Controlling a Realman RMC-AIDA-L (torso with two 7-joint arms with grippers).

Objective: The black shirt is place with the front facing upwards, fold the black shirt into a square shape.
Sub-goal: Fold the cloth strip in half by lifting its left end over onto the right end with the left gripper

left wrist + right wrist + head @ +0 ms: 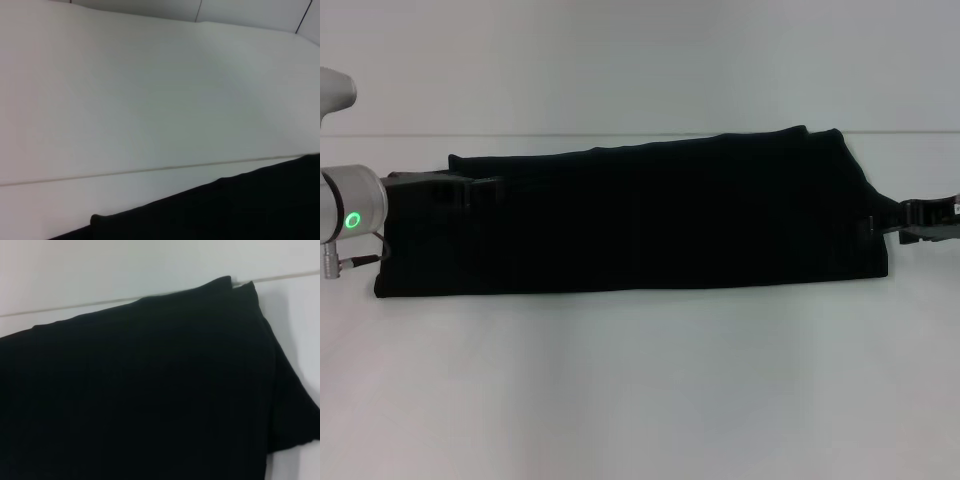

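Head view: large plain black cloth shirt (640, 220), folded into a long horizontal band across the white table (640, 380). Left gripper (455, 188) at the band's left end, dark against the cloth; finger spacing impossible to tell. Right gripper (905, 220) at the right end, touching the edge; likewise impossible to tell.

Left wrist view: shirt edge (240, 210) against table.

Right wrist view: layered shirt corner (150, 390), two stacked edges.
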